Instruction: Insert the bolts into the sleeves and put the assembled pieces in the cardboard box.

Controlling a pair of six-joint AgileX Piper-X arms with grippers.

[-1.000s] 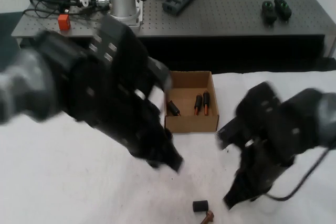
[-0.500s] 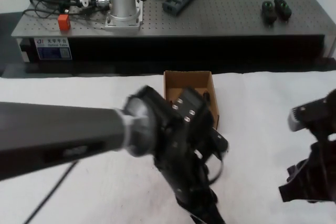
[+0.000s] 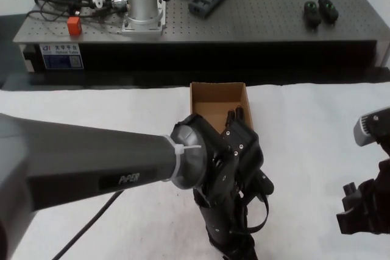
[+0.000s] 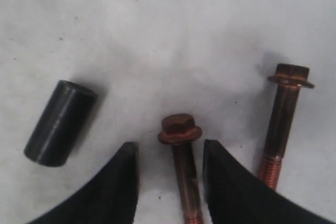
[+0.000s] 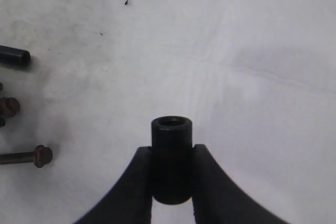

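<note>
- Our left gripper [image 4: 170, 153] is open to a middling gap, low over the white cloth [image 4: 173, 30], one finger on either side of a bolt [image 4: 180, 129].
- That bolt lies flat along the gap. Its hexagonal head sits just past the fingertips and its shank runs back between them, nearer one finger than the other, and we see neither finger touching it.
- Our right gripper [image 5: 172, 153] is clamped on a held sleeve [image 5: 171, 129], whose open bore end sticks out beyond the fingertips.
- We judge the main risk to be the close: the nearer finger would meet the shank first and could roll or swivel the bolt on the cloth.
- A second risk: the threaded end points back toward the wrist, so a grip there may leave too little thread free to enter the bore.
- A loose sleeve [image 4: 59, 123] lies to one side of the left gripper, and a second bolt [image 4: 283, 119] to the other, both apart from the fingers.
- The cardboard box [image 3: 217, 89] stands beyond the left arm and already has pieces in it.
</note>
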